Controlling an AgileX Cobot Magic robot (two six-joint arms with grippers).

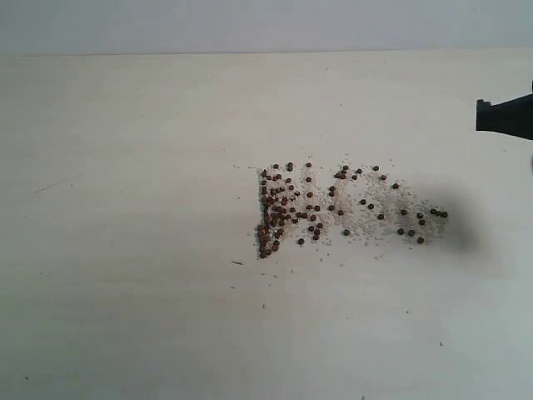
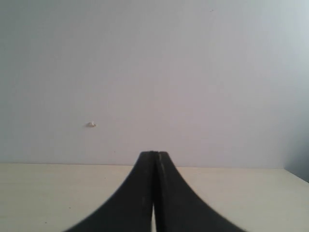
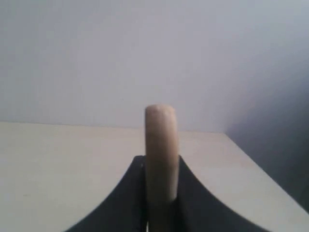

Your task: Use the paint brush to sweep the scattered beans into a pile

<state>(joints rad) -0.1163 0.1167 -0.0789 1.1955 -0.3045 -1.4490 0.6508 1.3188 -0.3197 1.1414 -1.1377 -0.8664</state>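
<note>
Beans [image 1: 281, 215]: dozens, too many and too small for you to count exactly; about ten lie loose at the right end of the patch.
Pale crumbs [image 1: 366, 218]: too fine for you to count; they form one patch under the beans.
Paint brush [image 3: 161, 145]: one; you see only its handle end.
Grippers: two, the left gripper [image 2: 155, 157] and the right gripper [image 3: 161, 162].
Table [image 1: 125, 275]: one.

No writing legible in any view, no label, brand, number or sign — none
</note>
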